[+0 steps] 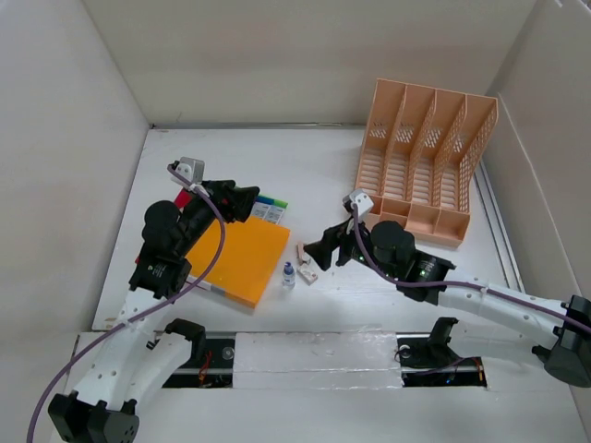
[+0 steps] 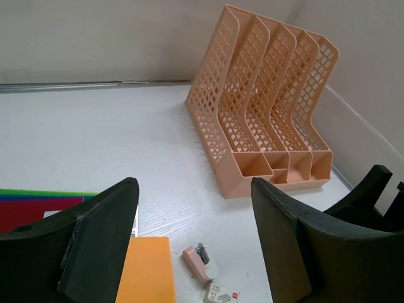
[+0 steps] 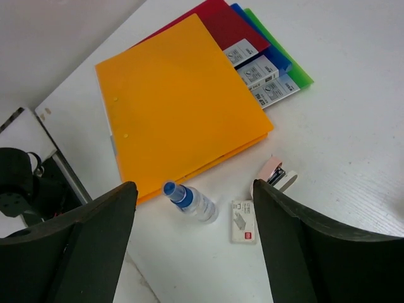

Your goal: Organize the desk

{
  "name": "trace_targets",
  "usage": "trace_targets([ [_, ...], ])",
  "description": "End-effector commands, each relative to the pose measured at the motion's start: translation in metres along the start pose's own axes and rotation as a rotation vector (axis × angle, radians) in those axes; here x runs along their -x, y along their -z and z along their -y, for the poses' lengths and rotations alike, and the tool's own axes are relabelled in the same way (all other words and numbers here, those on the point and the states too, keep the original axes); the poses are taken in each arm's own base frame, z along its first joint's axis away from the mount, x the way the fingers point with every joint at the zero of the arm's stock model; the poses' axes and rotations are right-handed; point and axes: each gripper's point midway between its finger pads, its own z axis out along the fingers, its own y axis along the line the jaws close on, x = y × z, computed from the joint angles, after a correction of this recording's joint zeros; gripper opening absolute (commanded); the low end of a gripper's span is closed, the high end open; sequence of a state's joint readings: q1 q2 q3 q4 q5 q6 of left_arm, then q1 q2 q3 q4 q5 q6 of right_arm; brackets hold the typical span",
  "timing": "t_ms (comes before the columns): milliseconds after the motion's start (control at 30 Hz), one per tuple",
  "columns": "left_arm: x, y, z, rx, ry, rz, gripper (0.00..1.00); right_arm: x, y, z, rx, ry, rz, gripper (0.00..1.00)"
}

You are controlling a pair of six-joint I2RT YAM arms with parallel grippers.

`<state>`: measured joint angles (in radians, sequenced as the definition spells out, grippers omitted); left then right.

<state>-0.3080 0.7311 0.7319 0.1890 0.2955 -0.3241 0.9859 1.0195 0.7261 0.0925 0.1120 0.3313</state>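
Observation:
The white desk point(image 1: 305, 166) holds an orange folder point(image 1: 242, 260) lying on red, blue and green folders point(image 3: 252, 25). A small clear bottle with a blue cap point(image 1: 288, 274) lies by the folder's near right corner, with a white staple box point(image 1: 309, 272) and a pink stapler point(image 1: 303, 251) beside it. My left gripper point(image 1: 249, 198) is open and empty above the folders' far edge. My right gripper point(image 1: 323, 251) is open and empty, hovering just right of the stapler. In the right wrist view the bottle point(image 3: 192, 203) and staple box point(image 3: 243, 221) lie below the open fingers.
A peach-orange slotted file rack point(image 1: 423, 157) stands at the back right and also shows in the left wrist view point(image 2: 265, 101). White walls enclose the desk. The stapler point(image 2: 202, 262) lies between the left wrist's fingers in its view, far below them.

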Motion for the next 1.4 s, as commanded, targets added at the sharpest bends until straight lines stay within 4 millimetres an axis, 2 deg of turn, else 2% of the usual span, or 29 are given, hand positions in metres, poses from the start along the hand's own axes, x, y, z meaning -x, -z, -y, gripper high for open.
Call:
trace_targets([
  [0,0.030,0.005,0.019,-0.068,-0.057,0.075,0.68,0.016,0.003,-0.012,0.031,0.011,0.034,0.78],
  [33,0.028,0.005,0.017,-0.058,-0.059,0.074,0.68,0.017,0.002,-0.014,0.039,0.006,0.035,0.56],
  [67,0.029,0.006,0.018,-0.059,-0.061,0.078,0.68,0.015,0.001,-0.015,0.043,0.010,0.028,0.56],
  [100,0.029,0.007,0.018,-0.063,-0.065,0.081,0.68,0.017,0.001,-0.016,0.044,0.012,0.022,0.38],
  [133,0.027,0.006,0.020,-0.075,-0.066,0.076,0.66,0.016,0.001,-0.016,0.042,0.018,0.011,0.13],
  [200,0.028,0.004,0.020,-0.080,-0.064,0.072,0.66,0.014,0.000,-0.018,0.042,0.024,-0.005,0.06],
  [267,0.024,0.004,0.021,-0.086,-0.060,0.065,0.65,0.011,0.000,-0.022,0.054,0.031,-0.011,0.10],
  [300,0.027,0.004,0.022,-0.092,-0.062,0.077,0.65,0.009,-0.002,-0.022,0.056,0.032,-0.016,0.18],
  [333,0.026,0.005,0.023,-0.097,-0.057,0.078,0.63,0.007,-0.002,-0.021,0.055,0.035,-0.024,0.48],
  [367,0.028,0.006,0.024,-0.100,-0.059,0.085,0.62,0.006,-0.002,-0.025,0.065,0.044,-0.030,0.62],
  [433,0.029,0.006,0.022,-0.089,-0.060,0.089,0.62,0.000,-0.002,-0.026,0.061,0.052,-0.051,0.87],
  [500,0.030,0.009,0.021,-0.077,-0.061,0.094,0.62,-0.002,-0.004,-0.027,0.073,0.051,-0.049,0.93],
  [633,0.033,0.012,0.019,-0.061,-0.056,0.110,0.61,-0.018,-0.010,-0.033,0.095,0.087,-0.105,0.94],
  [867,0.028,0.008,0.016,-0.049,-0.045,0.091,0.61,-0.045,-0.031,-0.035,0.107,0.130,-0.200,0.93],
  [1000,0.027,0.007,0.017,-0.055,-0.041,0.081,0.61,-0.063,-0.051,-0.036,0.104,0.126,-0.224,0.89],
  [1067,0.027,0.006,0.018,-0.062,-0.041,0.082,0.61,-0.063,-0.061,-0.035,0.080,0.111,-0.221,0.87],
  [1133,0.025,0.005,0.016,-0.054,-0.039,0.075,0.61,-0.072,-0.069,-0.036,0.068,0.100,-0.239,0.86],
  [1233,0.024,0.007,0.018,-0.064,-0.039,0.074,0.61,-0.082,-0.075,-0.044,0.086,0.115,-0.247,0.82],
  [1367,0.024,0.006,0.015,-0.049,-0.040,0.074,0.61,-0.087,-0.079,-0.033,0.017,0.125,-0.243,0.75],
])
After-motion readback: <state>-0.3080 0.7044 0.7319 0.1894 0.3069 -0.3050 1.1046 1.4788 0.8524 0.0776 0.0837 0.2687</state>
